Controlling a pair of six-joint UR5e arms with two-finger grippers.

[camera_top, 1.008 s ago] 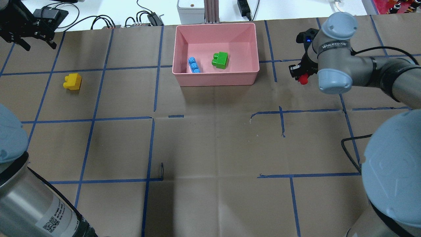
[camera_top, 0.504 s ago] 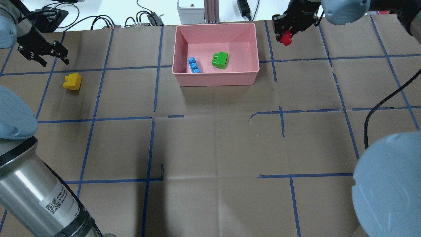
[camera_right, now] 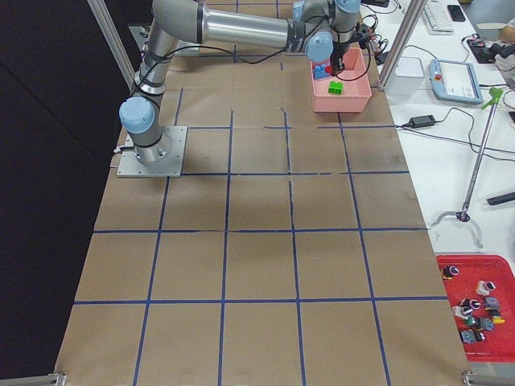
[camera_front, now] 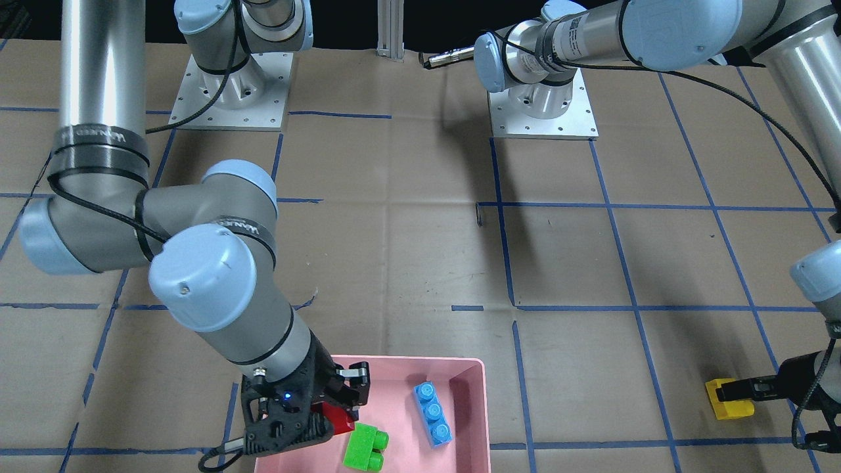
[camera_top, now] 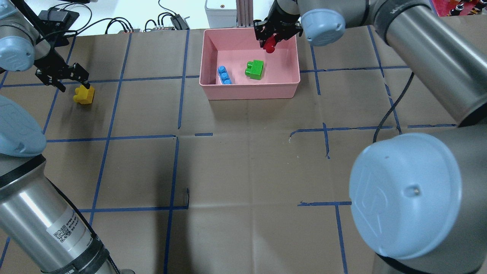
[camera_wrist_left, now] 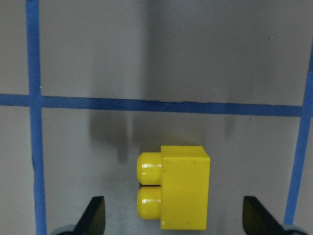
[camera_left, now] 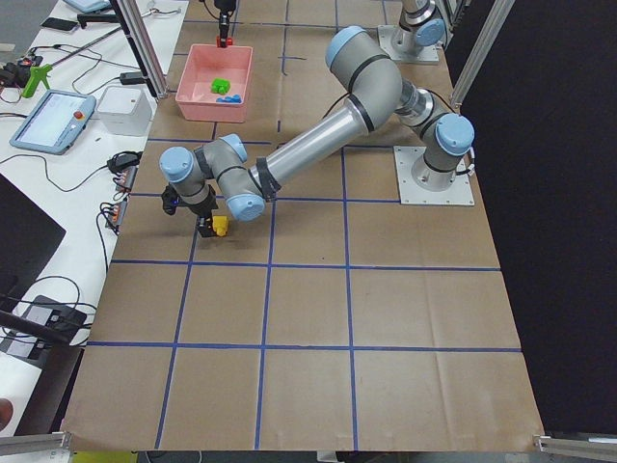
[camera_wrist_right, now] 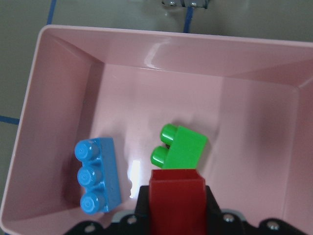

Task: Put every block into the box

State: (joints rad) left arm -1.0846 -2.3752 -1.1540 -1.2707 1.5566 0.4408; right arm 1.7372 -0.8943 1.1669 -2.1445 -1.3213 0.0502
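The pink box (camera_top: 251, 93) stands at the table's far middle, holding the blue brick (camera_top: 224, 75) and the green brick (camera_top: 255, 69). My right gripper (camera_top: 271, 41) is shut on the red brick (camera_top: 269, 46) and holds it above the box's far right part. In the right wrist view the red brick (camera_wrist_right: 177, 196) hangs over the green brick (camera_wrist_right: 183, 148). My left gripper (camera_top: 74, 84) is open at the far left. In the left wrist view its fingertips (camera_wrist_left: 95, 215) straddle the yellow brick (camera_wrist_left: 181, 193), which lies on its side on the table.
Cables and a grey device (camera_top: 220, 9) lie past the table's far edge. A tablet (camera_left: 53, 121) sits on the white side table. A red parts tray (camera_right: 483, 318) is off the table. Blue tape lines grid the brown table cover.
My right gripper carried the red brick left, from beside the box to over its inside. My left gripper came down from the far left corner to the yellow brick.
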